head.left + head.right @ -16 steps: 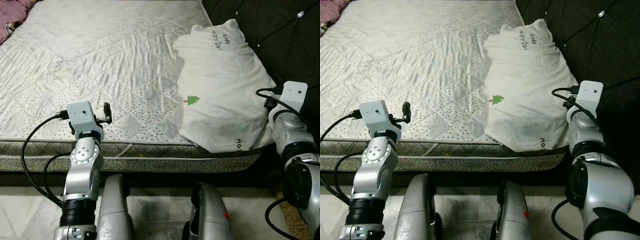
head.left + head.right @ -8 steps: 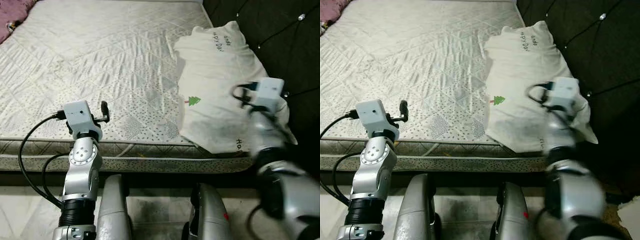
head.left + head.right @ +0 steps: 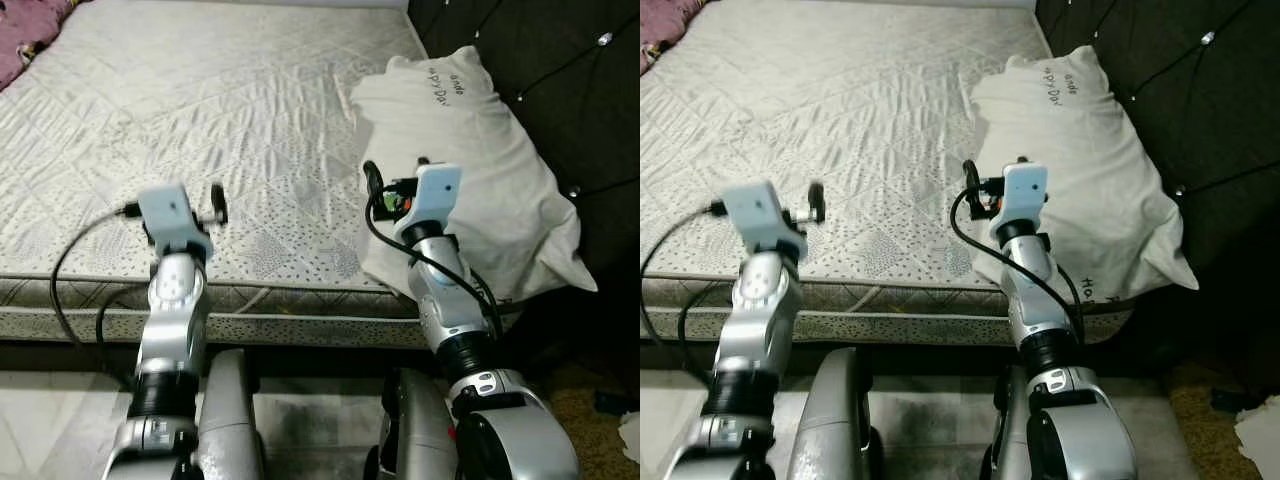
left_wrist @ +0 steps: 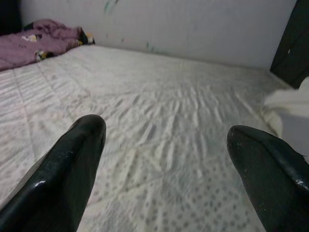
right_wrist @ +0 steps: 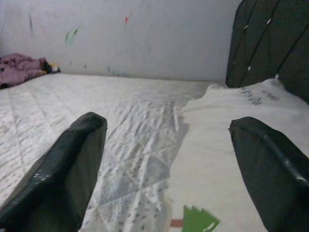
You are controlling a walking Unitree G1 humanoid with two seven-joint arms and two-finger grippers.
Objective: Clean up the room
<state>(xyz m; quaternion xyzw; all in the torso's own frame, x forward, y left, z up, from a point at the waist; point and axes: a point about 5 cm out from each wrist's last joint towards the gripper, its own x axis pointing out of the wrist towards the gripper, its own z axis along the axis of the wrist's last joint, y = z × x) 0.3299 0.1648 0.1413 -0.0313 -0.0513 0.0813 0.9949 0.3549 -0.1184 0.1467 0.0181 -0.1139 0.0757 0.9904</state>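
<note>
A white pillow (image 3: 480, 170) with a small green tree print and dark lettering lies on the right side of the quilted mattress (image 3: 220, 110), against the dark tufted headboard (image 3: 540, 60). Its near corner hangs over the bed's edge. My right gripper (image 3: 385, 190) is at the pillow's near left edge and is open; in the right wrist view its fingers (image 5: 72, 164) stand wide apart, with the pillow (image 5: 231, 140) ahead. Over the mattress's front edge my left gripper (image 3: 207, 200) is open, with bare mattress (image 4: 164, 121) between its fingers.
A purple blanket (image 3: 25, 30) is bunched at the bed's far left corner, by the pale wall (image 5: 135, 34). The mattress's front edge (image 3: 300, 300) runs just before my legs. Pale floor (image 3: 40, 420) lies below, with a white scrap (image 3: 630, 435) at the far right.
My right arm has swung from the pillow's right side leftward to its near left edge. The pillow's near corner now sticks out over the bed's edge. The left arm has hardly moved.
</note>
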